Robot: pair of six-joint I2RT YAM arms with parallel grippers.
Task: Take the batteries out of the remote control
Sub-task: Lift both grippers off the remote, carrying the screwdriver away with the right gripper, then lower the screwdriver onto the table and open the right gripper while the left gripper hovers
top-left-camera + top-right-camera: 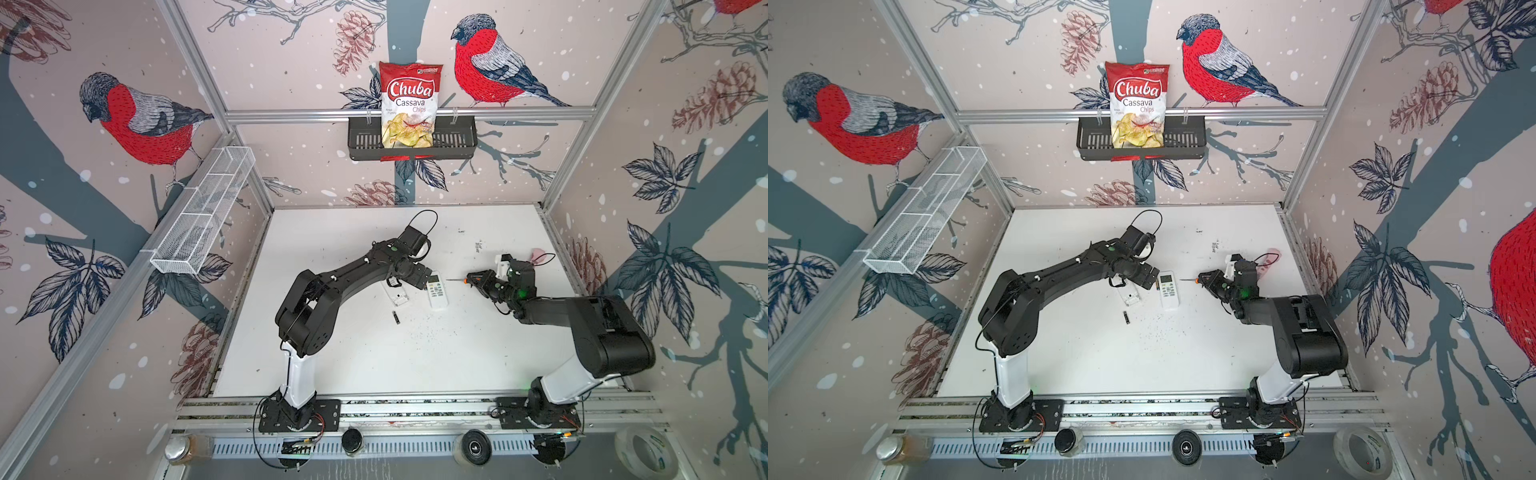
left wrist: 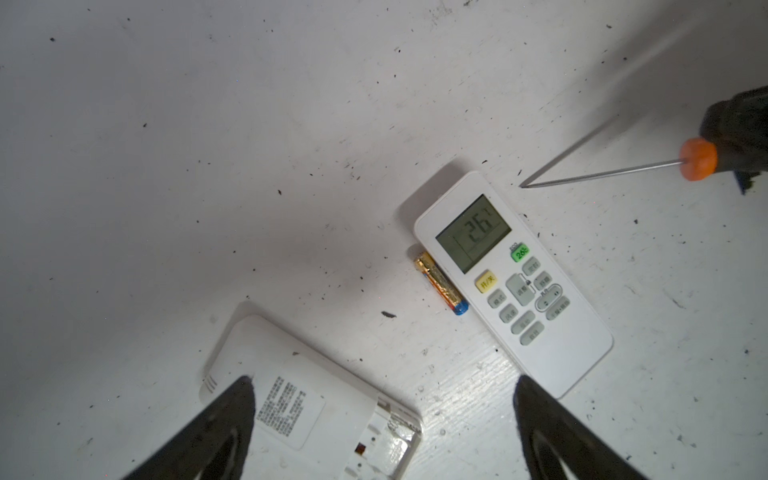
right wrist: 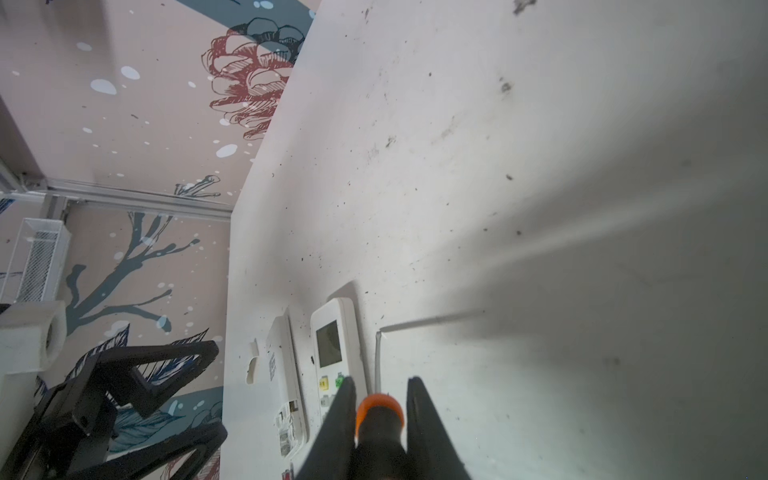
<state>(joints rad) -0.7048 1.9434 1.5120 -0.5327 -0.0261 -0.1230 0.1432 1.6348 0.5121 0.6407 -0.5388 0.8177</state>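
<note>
White plastic twice over: counting two remote controls lying near the middle of the tabletop (image 1: 374,365). Finding the air-conditioner remote (image 2: 511,286) lying face up, showing 26 on its screen, and the second remote (image 2: 316,399) lying face down near it, with the battery bay standing open at one end. Counting two batteries, both lying out on the table: spotting a gold-and-orange cell (image 2: 441,286) lying lengthwise against the long edge of the face-up remote, between the two remotes, and a black cell (image 1: 396,319) lying alone nearer the arm bases, apart from both. Not managing to tell whether any cell is sitting in the open bay. Seeing the left gripper (image 2: 384,380) hovering over the face-down remote with jaws standing wide apart, holding nothing. Seeing the right gripper (image 3: 381,384) squeezing together on one orange-collared screwdriver (image 2: 698,160), with the thin shaft pointing toward the display end of the face-up remote and the tip touching the table just beside that corner. Noting one small white piece (image 3: 252,361) lying beside the face-down remote, and one bag of Chuba cassava chips (image 1: 409,99) standing in the black basket (image 1: 457,143) on the back rail.
</note>
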